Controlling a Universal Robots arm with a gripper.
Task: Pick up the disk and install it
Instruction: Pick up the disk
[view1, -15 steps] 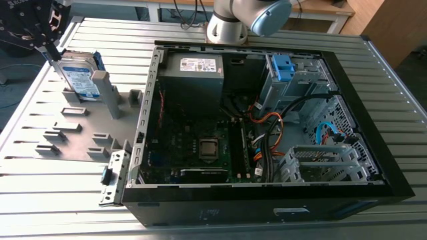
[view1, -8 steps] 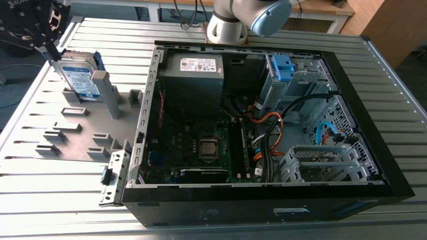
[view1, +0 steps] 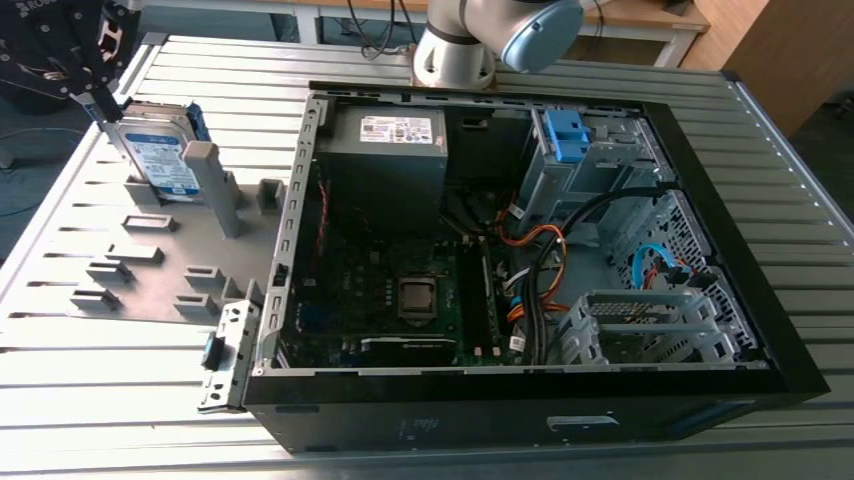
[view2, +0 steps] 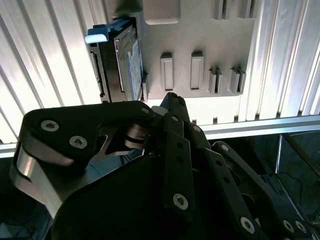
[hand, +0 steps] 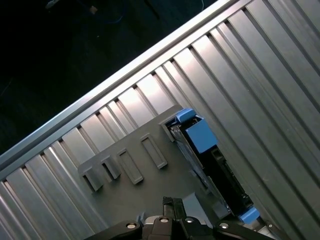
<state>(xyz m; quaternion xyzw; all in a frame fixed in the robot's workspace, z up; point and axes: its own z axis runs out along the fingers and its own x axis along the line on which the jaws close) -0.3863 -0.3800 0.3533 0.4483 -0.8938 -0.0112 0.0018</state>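
Disk (view1: 158, 152) upright in holder (view1: 158, 285) beside case (view1: 534, 420)

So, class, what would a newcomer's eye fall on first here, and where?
The open computer case takes up the exterior view's centre and right, board and cables bare. At that view's upper left the disk stands on edge in a grey holder, the gripper close above it.

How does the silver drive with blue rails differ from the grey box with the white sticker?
The flat silver hard drive with blue rails stands on edge in a grey slotted holder outside the black computer case; the grey metal box with a white sticker sits inside it. The drive is slim, the box bulky. The drive has blue plastic rails, the box none. Both carry labels.
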